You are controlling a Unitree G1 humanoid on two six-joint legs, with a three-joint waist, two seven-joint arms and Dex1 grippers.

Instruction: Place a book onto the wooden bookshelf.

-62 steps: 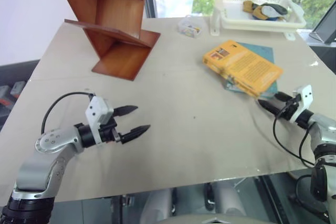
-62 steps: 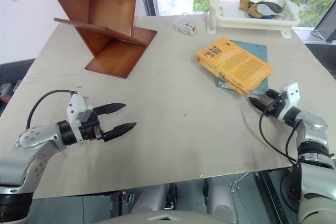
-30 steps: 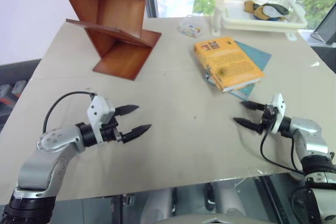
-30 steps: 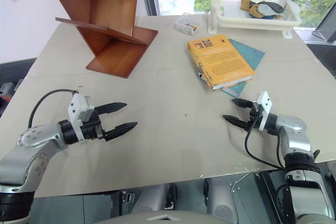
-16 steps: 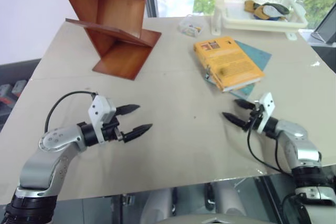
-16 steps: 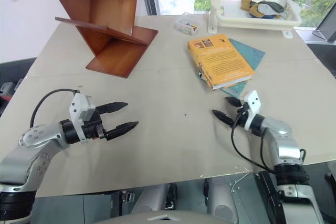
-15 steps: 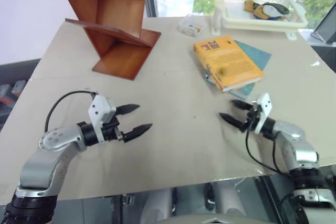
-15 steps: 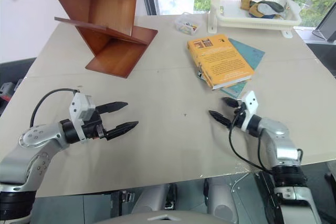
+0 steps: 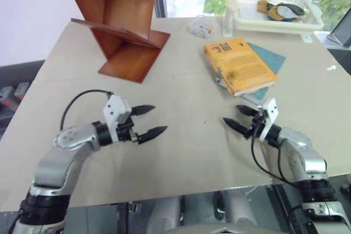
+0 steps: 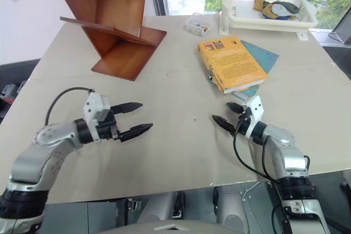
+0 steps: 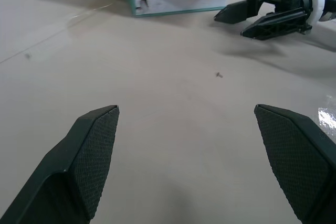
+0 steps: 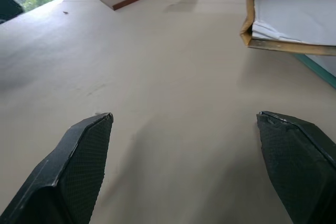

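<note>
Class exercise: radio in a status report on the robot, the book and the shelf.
Left gripper and right gripper: jaws open, both empty. Book flat on teal book, untouched. Bookshelf far left; nothing between.

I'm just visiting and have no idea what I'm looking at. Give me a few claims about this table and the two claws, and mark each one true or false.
1. The orange-yellow book lies on top of a teal-green book. True.
2. The right gripper is clamped on the orange-yellow book. False: its fingers are spread with nothing between them, and it sits short of the book.
3. The left gripper is open and holds nothing. True.
4. The orange-yellow book already stands in the wooden bookshelf. False: it lies flat on the table, apart from the shelf.
5. The white plastic basket sits at the far edge of the table, beyond the books. True.
</note>
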